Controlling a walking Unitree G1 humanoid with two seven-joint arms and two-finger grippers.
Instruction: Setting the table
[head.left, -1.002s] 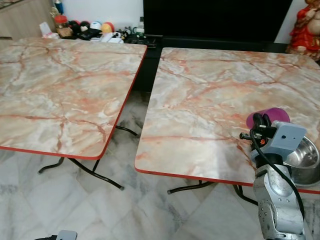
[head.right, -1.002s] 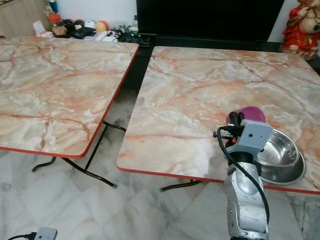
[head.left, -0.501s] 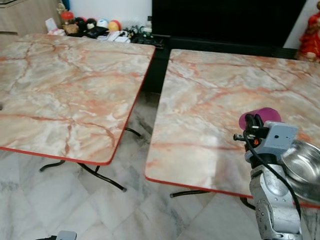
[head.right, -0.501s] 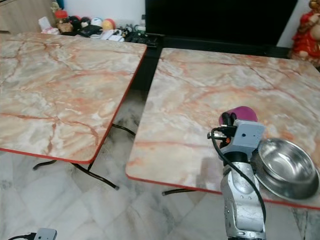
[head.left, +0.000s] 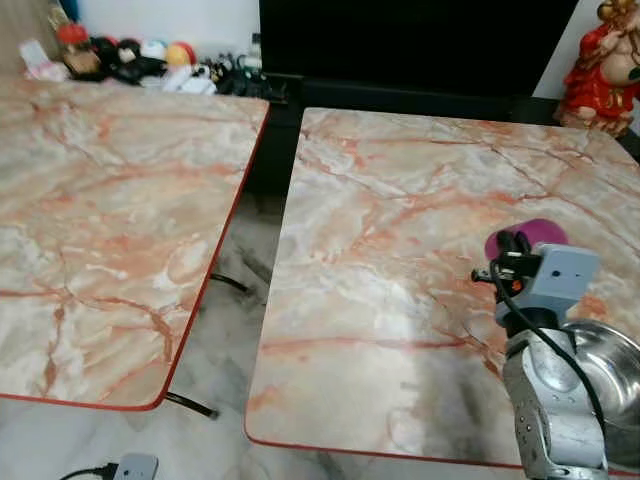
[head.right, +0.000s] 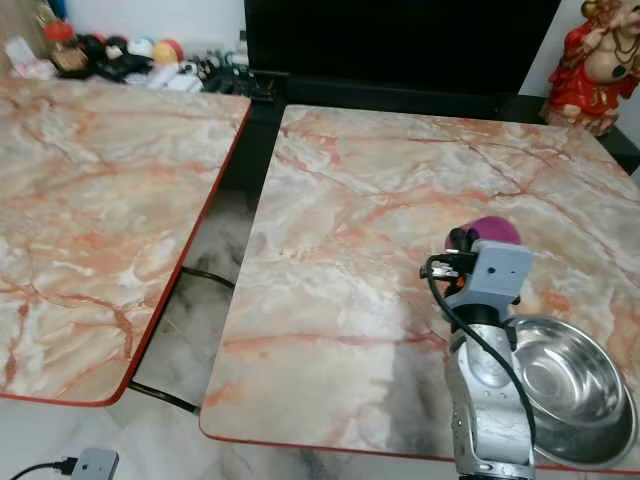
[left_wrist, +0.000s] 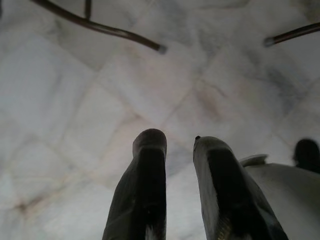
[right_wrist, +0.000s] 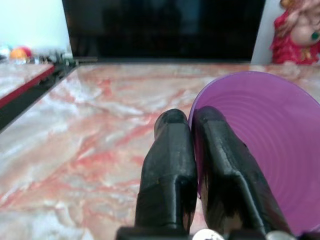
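Purple cup (right_wrist: 260, 135) pinched at rim by right gripper (right_wrist: 192, 125), mouth facing wrist

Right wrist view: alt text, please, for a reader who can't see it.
The right gripper pinches the rim of a purple cup, one black finger inside and one outside, above a marble-patterned table. A red figurine stands behind.

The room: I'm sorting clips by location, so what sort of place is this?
Probably a home living or dining area: two marble-patterned folding tables on a tiled floor, a large dark screen against the wall, and a red figurine beside it.
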